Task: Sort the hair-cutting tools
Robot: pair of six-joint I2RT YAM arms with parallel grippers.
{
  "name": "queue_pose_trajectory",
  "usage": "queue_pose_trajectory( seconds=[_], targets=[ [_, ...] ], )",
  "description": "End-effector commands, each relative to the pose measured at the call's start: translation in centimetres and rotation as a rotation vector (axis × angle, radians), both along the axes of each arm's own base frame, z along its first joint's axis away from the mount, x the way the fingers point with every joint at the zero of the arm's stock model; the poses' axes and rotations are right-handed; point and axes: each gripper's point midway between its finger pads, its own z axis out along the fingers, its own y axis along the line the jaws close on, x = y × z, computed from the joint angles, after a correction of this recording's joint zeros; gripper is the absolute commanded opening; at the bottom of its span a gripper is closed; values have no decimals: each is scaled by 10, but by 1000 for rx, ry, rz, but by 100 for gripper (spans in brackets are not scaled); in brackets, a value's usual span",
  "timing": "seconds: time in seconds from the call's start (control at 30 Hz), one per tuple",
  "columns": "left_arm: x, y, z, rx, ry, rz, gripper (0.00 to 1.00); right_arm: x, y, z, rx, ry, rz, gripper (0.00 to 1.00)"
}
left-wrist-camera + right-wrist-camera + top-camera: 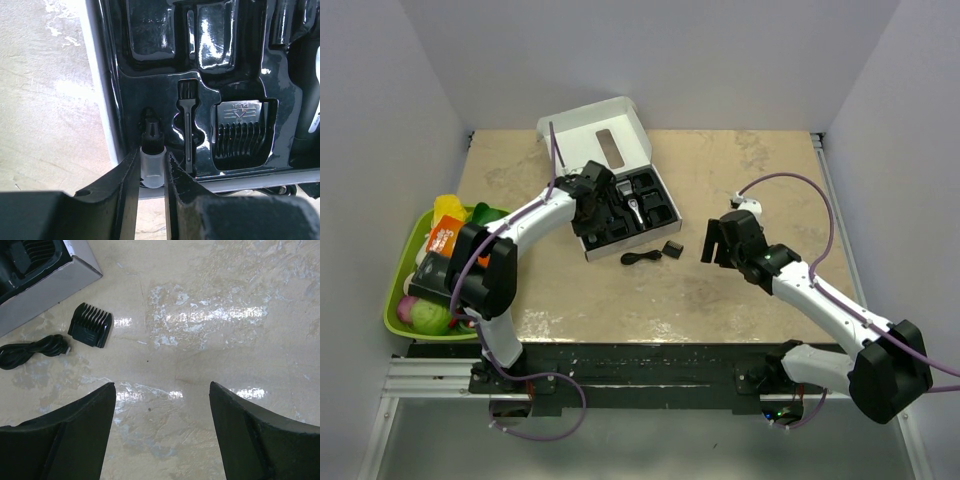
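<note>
Now L gripper (152, 156) pinches bottle (152, 171) by slot (148, 115); tip-only grip, may slip/tilt. R gripper (162, 390) wide, empty; comb (91, 325) at 10 o'clock, cord (30, 352) could snag.

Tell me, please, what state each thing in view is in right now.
white box, lid open.
small bottle, gripped, at the corner of the black insert.
left gripper, jaws shut on the small bottle.
right gripper, jaws open, empty, above the table.
brush, lying in its slot.
seated comb attachment, in its slot.
loose comb attachment, on the table beside the box.
cord, bundled, on the table.
</note>
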Motion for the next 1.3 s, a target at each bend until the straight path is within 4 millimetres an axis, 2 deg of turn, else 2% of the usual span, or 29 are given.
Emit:
queue_pose_trajectory(
  seconds=[0.0,0.5,0.9,1.03,1.17,1.27],
  targets=[
    [9,-6,8,-35,-39,-3,10,6,6,9,24,-36,6,78],
    [6,-1,10,-24,-38,16,24,2,9,5,30,-27,14,82],
    [-1,9,1,-17,-19,38,35,1,11,4,37,-27,20,83],
    [1,8,4,-20,-24,38,42,1,11,4,35,-26,20,83],
    [1,8,5,-24,-22,35,42,0,12,5,37,-27,22,83],
    [3,7,15,-32,-39,31,43,1,15,8,40,-33,28,83]
  ],
)
